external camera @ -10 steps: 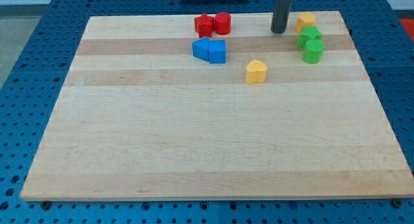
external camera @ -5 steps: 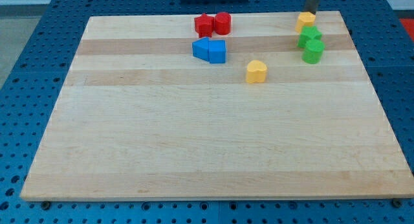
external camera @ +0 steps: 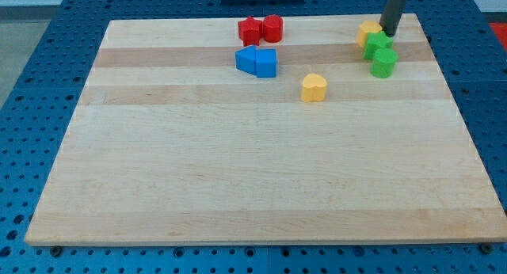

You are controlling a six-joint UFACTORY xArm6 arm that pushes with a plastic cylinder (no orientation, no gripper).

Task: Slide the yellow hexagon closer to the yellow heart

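The yellow hexagon (external camera: pixel 367 32) lies near the board's top right, touching the upper green block (external camera: pixel 379 45). The yellow heart (external camera: pixel 314 87) lies lower and to the left of it, toward the board's middle top. My tip (external camera: pixel 389 33) is right next to the hexagon's right side, just above the upper green block.
A second green block (external camera: pixel 384 62) sits just below the first. Two red blocks (external camera: pixel 261 28) lie together at the top centre, and two blue blocks (external camera: pixel 257 61) lie just below them. The board's top edge (external camera: pixel 238 20) is close to the hexagon.
My tip went from left of the hexagon, round its top, down to its right side. The hexagon has shifted slightly left and down.
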